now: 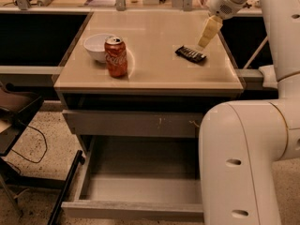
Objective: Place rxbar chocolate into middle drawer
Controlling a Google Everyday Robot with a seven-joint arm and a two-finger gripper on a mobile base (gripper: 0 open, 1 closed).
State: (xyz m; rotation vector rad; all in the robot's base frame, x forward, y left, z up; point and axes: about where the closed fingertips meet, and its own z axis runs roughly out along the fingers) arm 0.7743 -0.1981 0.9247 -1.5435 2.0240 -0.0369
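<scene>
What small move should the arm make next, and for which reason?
Probably lower the gripper onto the rxbar chocolate: it hangs some way above the bar's right end, the bar lies flat on the counter, and the middle drawer below already stands open.
</scene>
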